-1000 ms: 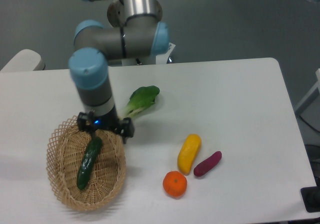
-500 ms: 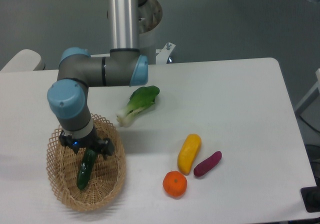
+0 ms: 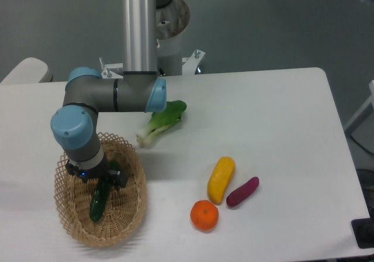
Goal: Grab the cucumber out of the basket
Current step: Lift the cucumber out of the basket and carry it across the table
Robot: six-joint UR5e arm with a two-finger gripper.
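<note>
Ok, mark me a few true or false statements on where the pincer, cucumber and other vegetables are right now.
1. The cucumber lies inside the basket. True.
2. The pincer is over the basket, at the cucumber's upper end. True.
3. The bok choy is in the basket. False: it lies on the table, beyond the basket's rim.
4. The orange sits near the yellow vegetable. True.
5. The purple sweet potato is left of the basket. False: it lies to the right, beside the yellow vegetable.
</note>
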